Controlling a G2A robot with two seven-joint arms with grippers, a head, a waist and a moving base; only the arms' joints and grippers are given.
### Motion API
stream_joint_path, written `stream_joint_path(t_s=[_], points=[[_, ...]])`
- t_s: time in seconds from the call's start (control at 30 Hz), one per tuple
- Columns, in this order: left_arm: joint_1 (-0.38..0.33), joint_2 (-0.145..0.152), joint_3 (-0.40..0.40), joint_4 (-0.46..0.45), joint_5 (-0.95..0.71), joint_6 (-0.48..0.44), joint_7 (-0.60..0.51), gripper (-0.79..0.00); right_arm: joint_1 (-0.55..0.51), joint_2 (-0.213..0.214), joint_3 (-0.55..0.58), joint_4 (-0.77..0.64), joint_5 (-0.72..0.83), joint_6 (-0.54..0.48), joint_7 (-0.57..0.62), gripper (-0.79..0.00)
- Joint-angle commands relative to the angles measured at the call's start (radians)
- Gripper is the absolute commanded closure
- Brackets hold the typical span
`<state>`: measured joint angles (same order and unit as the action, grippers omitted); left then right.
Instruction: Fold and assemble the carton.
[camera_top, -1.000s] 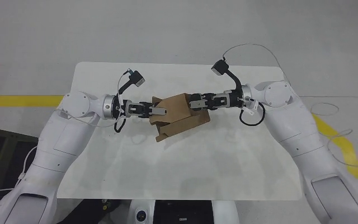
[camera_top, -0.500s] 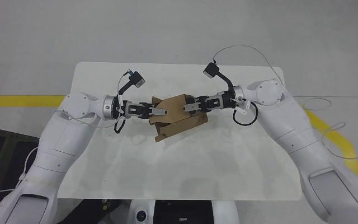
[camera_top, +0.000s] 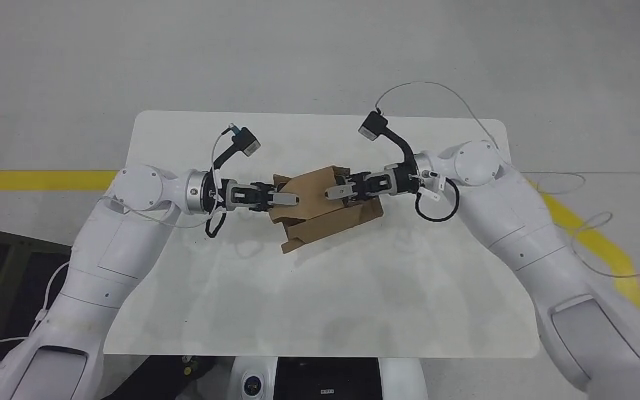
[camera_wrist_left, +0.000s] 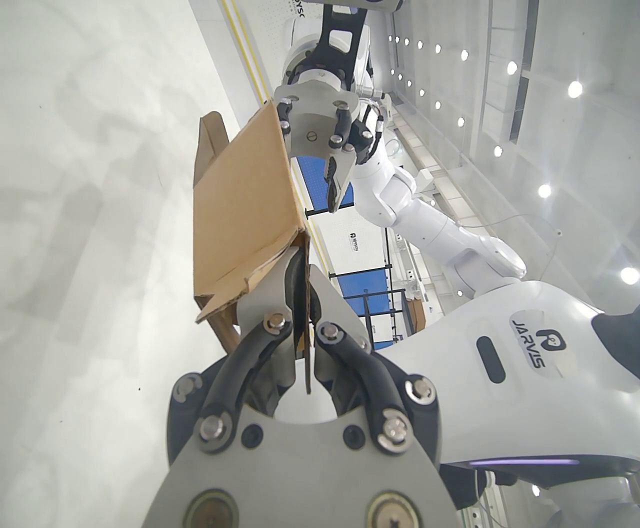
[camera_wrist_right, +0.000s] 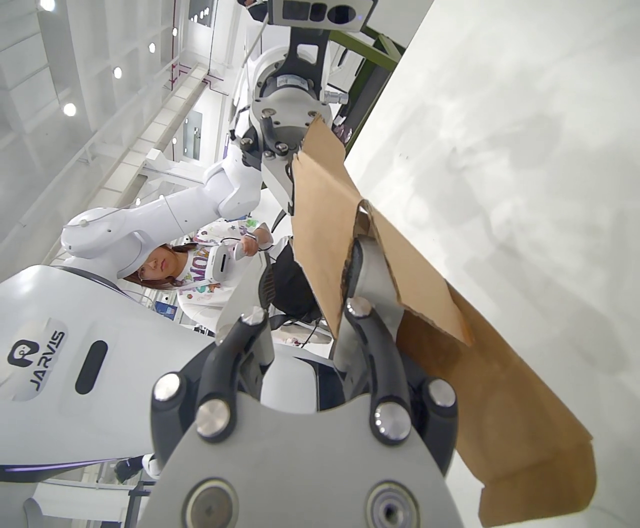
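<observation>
We see the carton (camera_top: 322, 205) half folded at the middle of the table (camera_top: 300, 300), between both grippers. Left gripper (camera_wrist_left: 299, 265) pinches a flap at one end. Right gripper (camera_wrist_right: 310, 260) is partly open, straddling the opposite panel's edge, one finger inside.

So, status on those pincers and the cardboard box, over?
Left pincer shut on carton flap. Right pincer open, straddling opposite flap. Partly folded, flaps loose. Nothing blocking.
</observation>
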<state>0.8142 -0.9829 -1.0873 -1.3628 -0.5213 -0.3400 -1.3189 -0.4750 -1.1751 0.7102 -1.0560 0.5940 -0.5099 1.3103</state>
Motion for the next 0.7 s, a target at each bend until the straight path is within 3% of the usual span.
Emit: stream_joint_path(t_s=[0.0,0.3,0.67], points=[[0.001,0.0,0.001,-0.001,0.001,0.0,-0.002,0.0,0.007,-0.003,-0.011,0.001,0.004,0.006,0.006,-0.256],[0.0,-0.003,0.005,0.0,0.003,0.001,-0.007,0.0,0.043,-0.023,-0.062,0.031,0.029,0.007,0.007,-0.237],[-0.005,-0.008,0.014,0.007,0.001,-0.003,-0.014,0.0,0.066,-0.037,-0.1,0.057,0.054,0.005,0.005,-0.117]])
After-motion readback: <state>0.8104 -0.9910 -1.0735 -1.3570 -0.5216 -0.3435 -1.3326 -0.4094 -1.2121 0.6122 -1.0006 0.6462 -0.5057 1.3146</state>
